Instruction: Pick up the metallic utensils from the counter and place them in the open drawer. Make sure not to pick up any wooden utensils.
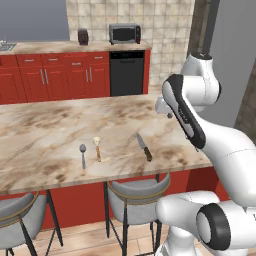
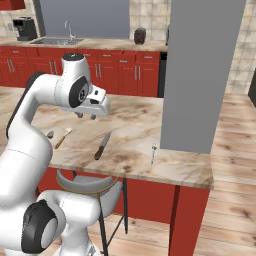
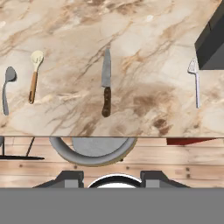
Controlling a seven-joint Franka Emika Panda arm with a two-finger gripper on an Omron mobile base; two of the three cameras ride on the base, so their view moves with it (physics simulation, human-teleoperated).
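Observation:
On the beige veined counter [image 1: 45,130] lie a grey metal spoon [image 1: 82,154], a wooden spoon [image 1: 97,148] with a pale bowl, and a knife [image 1: 144,147] with a silver blade and dark brown handle. The hand view looks straight down on the knife [image 3: 106,83], the wooden spoon [image 3: 34,75], the grey spoon [image 3: 6,87] and a slim silver slotted utensil [image 3: 195,83] at the right. My gripper [image 2: 86,116] hangs well above the counter, over its near edge, open and empty; its fingertips [image 3: 65,179] stand apart. The open drawer is out of view.
A grey pillar [image 2: 195,75] stands on the counter's right part, just behind the silver utensil [image 2: 153,151]. Grey-cushioned stools [image 1: 137,192] sit under the near edge. Red cabinets [image 1: 55,75], a dishwasher [image 1: 127,72] and a microwave [image 1: 124,33] line the back wall.

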